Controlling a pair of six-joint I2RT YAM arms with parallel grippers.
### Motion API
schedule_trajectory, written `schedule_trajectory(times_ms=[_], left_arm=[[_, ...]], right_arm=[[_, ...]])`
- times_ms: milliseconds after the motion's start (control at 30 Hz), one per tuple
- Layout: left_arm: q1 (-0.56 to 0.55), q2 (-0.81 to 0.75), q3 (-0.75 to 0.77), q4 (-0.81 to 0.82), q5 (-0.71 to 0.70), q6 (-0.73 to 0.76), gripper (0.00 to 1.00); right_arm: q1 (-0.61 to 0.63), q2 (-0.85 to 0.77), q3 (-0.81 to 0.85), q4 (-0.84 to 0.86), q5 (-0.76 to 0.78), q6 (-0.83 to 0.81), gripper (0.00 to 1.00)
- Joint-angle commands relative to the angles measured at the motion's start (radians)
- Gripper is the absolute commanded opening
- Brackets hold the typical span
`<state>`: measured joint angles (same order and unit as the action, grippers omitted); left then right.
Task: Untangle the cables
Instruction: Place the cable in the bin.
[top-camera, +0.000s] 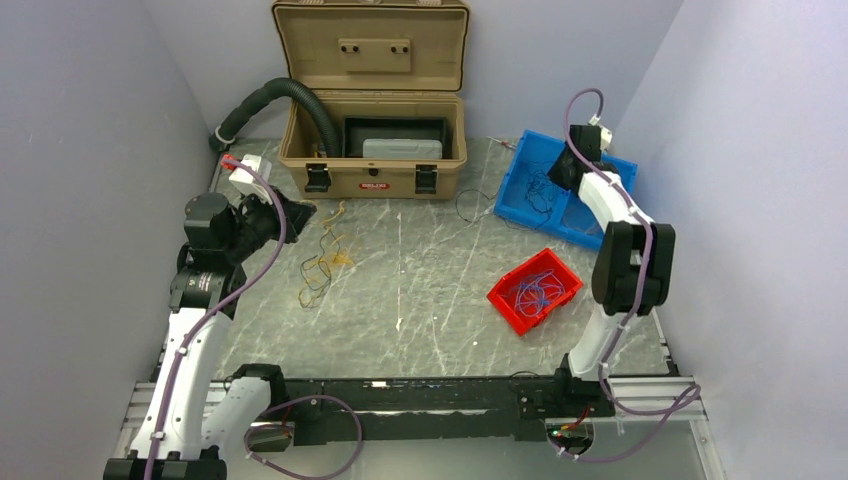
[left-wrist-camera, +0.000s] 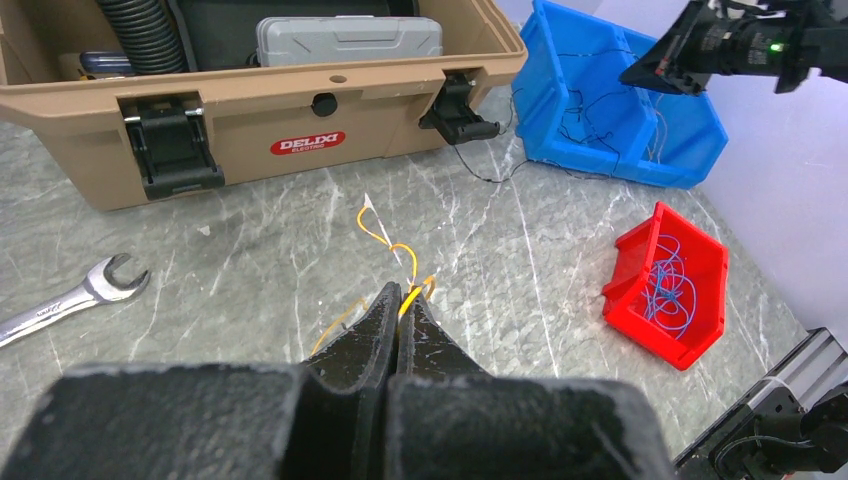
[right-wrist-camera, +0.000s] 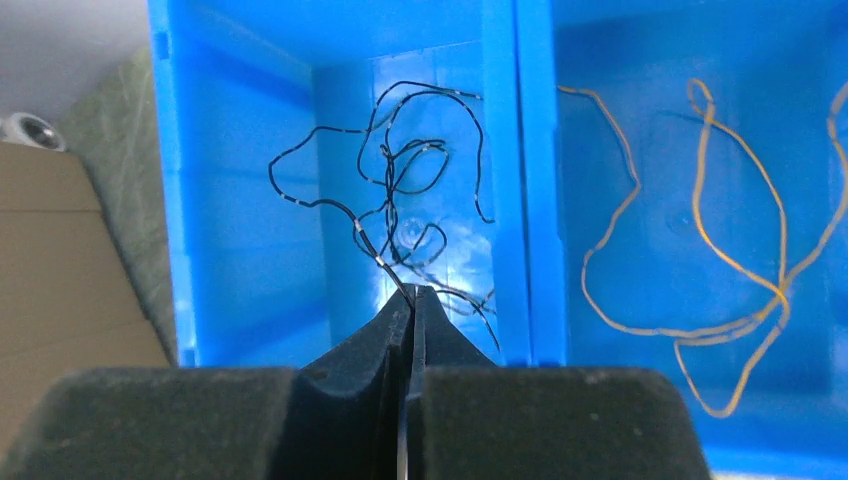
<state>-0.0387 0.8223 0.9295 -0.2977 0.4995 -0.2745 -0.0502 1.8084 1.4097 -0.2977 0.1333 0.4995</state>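
Our white-and-black left arm (top-camera: 190, 345) rises from its base at the near left, folds at the elbow and reaches to the right. Its black two-finger left gripper (left-wrist-camera: 403, 292) is pressed closed, with a thin yellow-orange wire (left-wrist-camera: 385, 238) pinched at the tips. Our white-and-black right arm (top-camera: 612, 205) stands upright, then bends away and leftward, its wrist tipped downward as far as we can tell from above. Its black right gripper (right-wrist-camera: 412, 292) is likewise closed, nipping a thin black wire (right-wrist-camera: 330, 205).

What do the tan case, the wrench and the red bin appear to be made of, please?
Tan case: probably moulded plastic, matte, uniform colour. Wrench: metal, judging by its silvery shine. Red bin: plastic, slightly glossy, thin moulded walls.
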Motion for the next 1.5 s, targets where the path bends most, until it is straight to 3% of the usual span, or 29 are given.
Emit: schedule_trajectory(times_ms=[0,233,300,667,1033,1467], left_arm=[[0.002,-0.011,0.009,0.022,0.0,0.019,0.0],[0.002,-0.015,0.011,0.019,0.002,0.019,0.0],[0.002,-0.018,0.009,0.019,0.001,0.02,0.0],[0.001,-0.023,0.011,0.011,0.0,0.026,0.0],[0.002,-0.024,0.011,0.012,-0.003,0.026,0.0],[0.002,-0.014,0.012,0.011,0.003,0.026,0.0]], right_arm=[[0.012,0.091,0.127,-0.043,0.017,-0.05,0.1],[0.059,-0.052,0.073,0.023,-0.051,-0.159,0.64],[0.104,-0.079,0.073,-0.002,-0.066,-0.21,0.7],[0.331,-0.036,0.101,-0.14,-0.246,-0.404,0.69],[0.365,0.129,0.166,-0.188,-0.366,-0.585,0.68],[0.368,0.265,0.146,-0.011,-0.367,-0.645,0.64]])
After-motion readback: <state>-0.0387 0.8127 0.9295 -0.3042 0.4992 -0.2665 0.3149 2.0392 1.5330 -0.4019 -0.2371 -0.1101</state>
